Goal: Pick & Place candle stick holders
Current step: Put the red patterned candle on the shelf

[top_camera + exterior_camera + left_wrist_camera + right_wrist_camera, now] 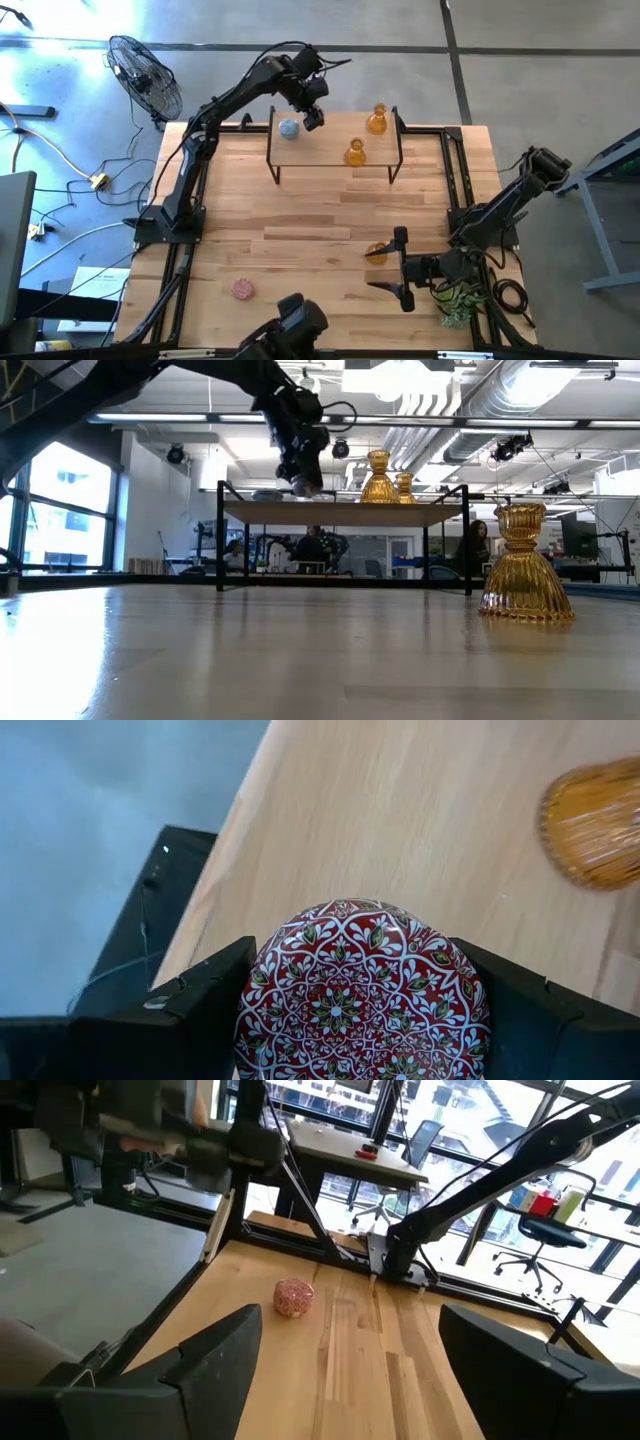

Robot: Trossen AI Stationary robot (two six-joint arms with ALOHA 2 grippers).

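Observation:
My left gripper [313, 117] is over the far shelf [335, 165], shut on a squat round holder with a red and white pattern [360, 990]. A pale blue holder [289, 128] stands on the shelf beside it. Two amber flask-shaped holders [377, 120] [355, 152] stand on the shelf to the right. A third amber holder [377, 252] stands upright on the table, just left of my right gripper [400, 268], which is open and empty. A pink round holder [243, 289] sits on the table near the front left. My left gripper pinches the red-patterned holder by its round sides [258, 982] between its two fingers [200, 1005]. The fingers come from above, pointing down. In the low view the holder [303, 485] shows at the fingertips, a little above the shelf top.
The shelf stands on thin black legs [272, 165] at the table's far side. A green plant [455, 300] lies by the right arm's base. A fan [145, 75] stands off the table's far left corner. Bare wood lies in the table's middle [300, 230].

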